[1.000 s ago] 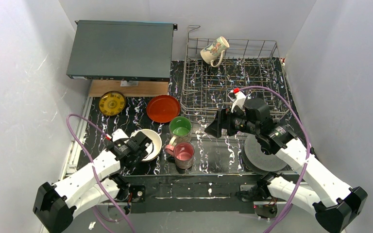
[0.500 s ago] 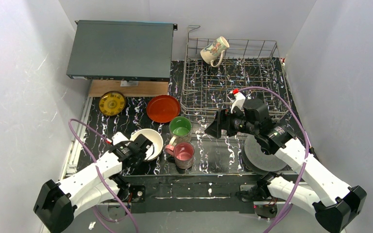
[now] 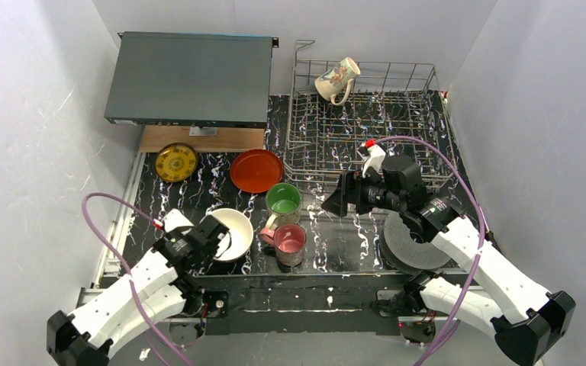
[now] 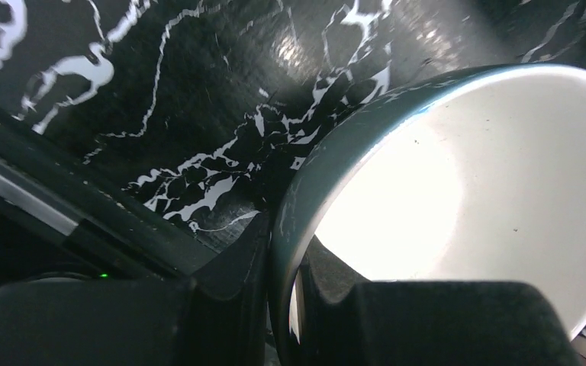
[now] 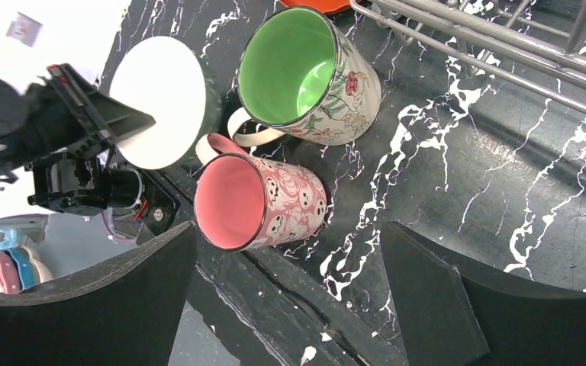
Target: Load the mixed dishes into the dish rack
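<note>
My left gripper [image 3: 215, 238] is shut on the near-left rim of the bowl [image 3: 235, 230], cream inside and teal outside; in the left wrist view the fingers pinch the rim [image 4: 282, 305] of the bowl [image 4: 465, 213]. My right gripper [image 3: 334, 202] is open and empty, hovering right of the green-inside mug [image 3: 283, 200] and the pink mug [image 3: 288, 242]; both show in the right wrist view [image 5: 305, 72], [image 5: 255, 200]. The red-orange plate [image 3: 256, 170] and the yellow dish [image 3: 176, 162] lie on the mat. The floral cream mug [image 3: 337, 78] sits in the dish rack [image 3: 366, 130].
A flat dark grey box [image 3: 191, 76] lies at the back left on a wooden board [image 3: 202, 139]. A dark grey ribbed disc [image 3: 416, 244] lies under my right arm. White walls close in both sides and the back.
My left arm has drawn back toward the near left, pulling the bowl a little nearer with it. My right arm has barely moved.
</note>
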Available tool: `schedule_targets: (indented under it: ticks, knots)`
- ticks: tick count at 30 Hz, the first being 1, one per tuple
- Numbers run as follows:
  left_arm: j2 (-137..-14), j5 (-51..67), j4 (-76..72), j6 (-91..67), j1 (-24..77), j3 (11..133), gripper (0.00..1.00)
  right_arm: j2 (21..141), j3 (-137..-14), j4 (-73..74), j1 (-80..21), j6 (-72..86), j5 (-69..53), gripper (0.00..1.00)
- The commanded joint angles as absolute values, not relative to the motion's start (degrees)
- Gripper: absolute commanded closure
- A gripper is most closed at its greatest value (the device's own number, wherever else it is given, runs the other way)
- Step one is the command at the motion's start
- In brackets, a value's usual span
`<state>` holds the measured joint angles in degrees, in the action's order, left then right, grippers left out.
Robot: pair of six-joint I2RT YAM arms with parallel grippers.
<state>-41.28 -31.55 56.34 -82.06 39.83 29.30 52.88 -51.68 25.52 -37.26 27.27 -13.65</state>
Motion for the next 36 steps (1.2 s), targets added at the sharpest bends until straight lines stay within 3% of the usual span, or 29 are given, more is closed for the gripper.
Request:
schedule_targets:
  ticks: [1,5,10,18,28,36]
  knots:
    - [-35.0,-41.1,60.8,-77.7,39.8,39.7,1.00,52.7,-52.7,24.2,-37.5,27.6,-13.0,0.02]
    - [-30.5,-39.2,54.2,-62.9,39.8,45.0,1.00,53.0,-52.7,24.5,-37.5,27.5,-13.0,0.02]
    - [-27.2,-28.8,39.7,-42.6,39.7,47.7,1.00,53.4,-53.6,25.6,-37.5,27.3,-13.3,0.02]
    - [-35.5,-13.2,32.9,-26.6,39.8,56.3,1.00,54.7,-55.9,28.2,-37.5,26.1,-13.8,0.02]
    - [-48.7,5.2,30.2,-31.2,39.7,61.8,1.00,53.7,-55.8,21.3,-37.5,28.4,-28.4,0.02]
    - [-57.5,19.1,31.6,-40.5,37.4,68.5,1.00,45.7,-56.2,22.6,-37.5,19.9,-22.7,0.02]
